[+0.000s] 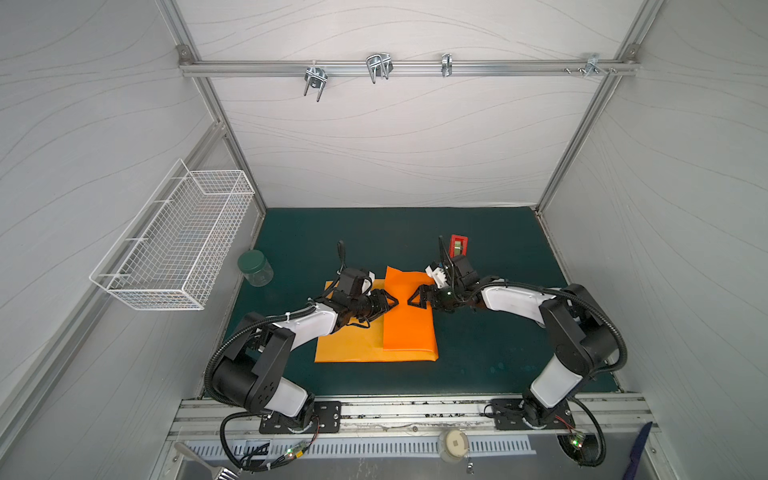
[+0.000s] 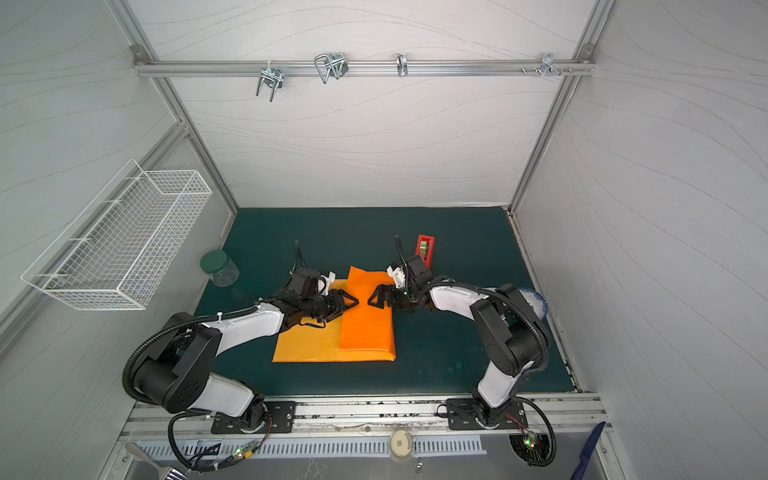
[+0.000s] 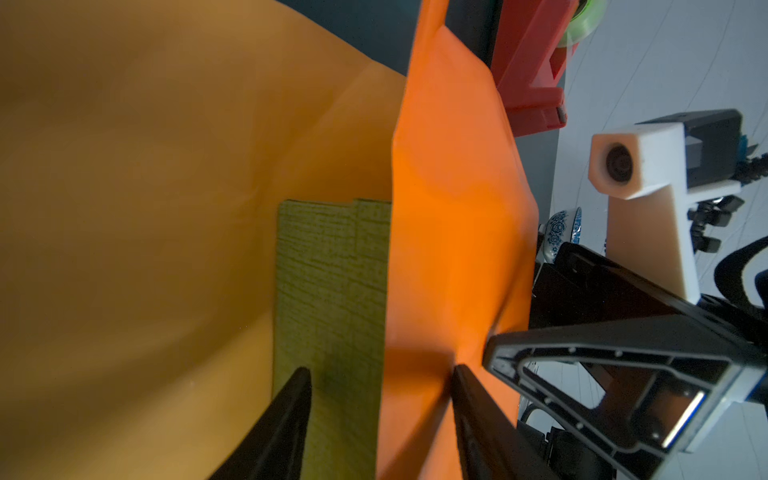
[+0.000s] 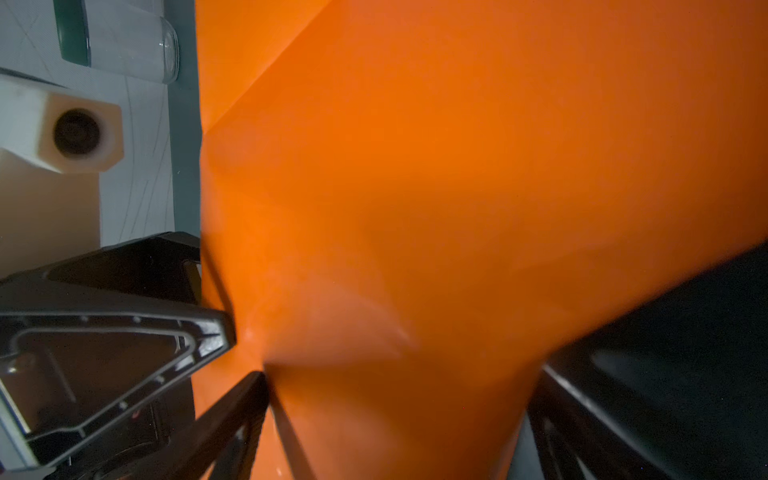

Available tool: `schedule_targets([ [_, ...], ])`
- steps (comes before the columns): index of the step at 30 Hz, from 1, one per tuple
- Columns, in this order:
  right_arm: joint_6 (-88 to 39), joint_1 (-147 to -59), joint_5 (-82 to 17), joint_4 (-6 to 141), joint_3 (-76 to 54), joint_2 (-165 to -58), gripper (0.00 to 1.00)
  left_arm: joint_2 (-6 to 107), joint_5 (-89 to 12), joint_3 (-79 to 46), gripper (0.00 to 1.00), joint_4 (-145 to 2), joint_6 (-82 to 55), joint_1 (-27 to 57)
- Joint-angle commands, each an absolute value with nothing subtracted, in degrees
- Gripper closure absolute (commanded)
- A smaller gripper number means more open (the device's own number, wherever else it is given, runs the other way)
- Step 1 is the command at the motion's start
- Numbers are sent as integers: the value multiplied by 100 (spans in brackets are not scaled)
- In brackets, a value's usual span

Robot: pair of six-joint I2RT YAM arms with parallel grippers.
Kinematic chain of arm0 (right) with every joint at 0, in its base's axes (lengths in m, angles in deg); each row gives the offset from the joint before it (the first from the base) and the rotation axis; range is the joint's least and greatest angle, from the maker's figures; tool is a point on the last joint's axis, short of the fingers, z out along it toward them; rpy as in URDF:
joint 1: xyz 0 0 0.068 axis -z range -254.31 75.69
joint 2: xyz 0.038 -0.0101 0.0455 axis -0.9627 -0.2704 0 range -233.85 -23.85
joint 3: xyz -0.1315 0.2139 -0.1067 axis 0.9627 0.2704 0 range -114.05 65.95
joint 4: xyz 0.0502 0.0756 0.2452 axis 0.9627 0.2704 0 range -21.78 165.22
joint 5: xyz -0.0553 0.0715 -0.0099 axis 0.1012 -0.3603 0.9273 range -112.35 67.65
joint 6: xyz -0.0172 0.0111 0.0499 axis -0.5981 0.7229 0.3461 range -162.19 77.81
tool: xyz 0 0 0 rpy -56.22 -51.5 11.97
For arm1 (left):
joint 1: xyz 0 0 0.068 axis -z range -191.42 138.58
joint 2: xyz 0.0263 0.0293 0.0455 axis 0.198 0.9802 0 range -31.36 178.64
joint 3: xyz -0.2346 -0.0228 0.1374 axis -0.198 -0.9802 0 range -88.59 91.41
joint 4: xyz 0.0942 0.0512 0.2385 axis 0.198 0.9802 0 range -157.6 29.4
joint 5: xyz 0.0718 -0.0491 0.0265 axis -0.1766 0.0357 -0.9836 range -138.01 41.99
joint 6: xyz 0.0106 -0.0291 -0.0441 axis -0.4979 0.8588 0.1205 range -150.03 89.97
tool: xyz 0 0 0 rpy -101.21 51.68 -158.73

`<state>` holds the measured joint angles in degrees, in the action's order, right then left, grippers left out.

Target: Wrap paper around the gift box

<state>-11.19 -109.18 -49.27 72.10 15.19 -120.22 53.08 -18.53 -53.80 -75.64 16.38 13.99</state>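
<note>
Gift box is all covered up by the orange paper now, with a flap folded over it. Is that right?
Not quite. A flap of the paper is folded over the gift box, but the box is not all covered. The left wrist view shows a strip of its olive-green surface bare beside the flap's edge.

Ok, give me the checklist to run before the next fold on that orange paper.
1. Orange paper folded over the gift box: ok.
2. Gift box fully covered: not ok, an olive strip shows beside the fold's edge.
3. Left gripper open, astride that edge: ok.
4. Right gripper open over the folded flap: ok.
5. Flap pressed flat: cannot tell.
6. Red tape dispenser apart from the paper: ok.
</note>
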Motion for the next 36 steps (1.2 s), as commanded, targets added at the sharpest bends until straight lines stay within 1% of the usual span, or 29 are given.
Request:
schedule_targets([
  [1, -1231, -10929, -4881, 7453, 1569, -12185, 4, 5373, -1730, -5375, 45, -7007, 1462, 1468],
  [3, -1241, -10928, -4873, 7479, 1542, -12178, 4, 5468, -1659, -5378, 48, -7042, 1438, 1484],
  [7, -1308, -10919, -4863, 7610, 1430, -12154, 3, 5574, -1634, -5443, 57, -7049, 1390, 1486],
  [11, -1388, -10843, -4866, 7772, 1316, -12038, 3, 5626, -1732, -5568, 61, -7102, 1378, 1486],
  [18, -1523, -10633, -4885, 8099, 1284, -11601, 2, 5764, -2015, -5893, 65, -7397, 1439, 1479],
  [26, -1454, -10608, -4816, 8282, 1547, -11052, 3, 5880, -2085, -5836, 68, -7444, 1373, 1486],
  [28, -1400, -10637, -4813, 8268, 1555, -11088, 4, 5890, -2096, -5840, 68, -7446, 1360, 1486],
  [32, -1310, -10742, -4898, 8243, 1434, -11312, 8, 5887, -2105, -5840, 69, -7455, 1339, 1486],
  [36, -1411, -10740, -4751, 8392, 1370, -11441, 11, 5890, -2113, -5851, 69, -7446, 1338, 1486],
])
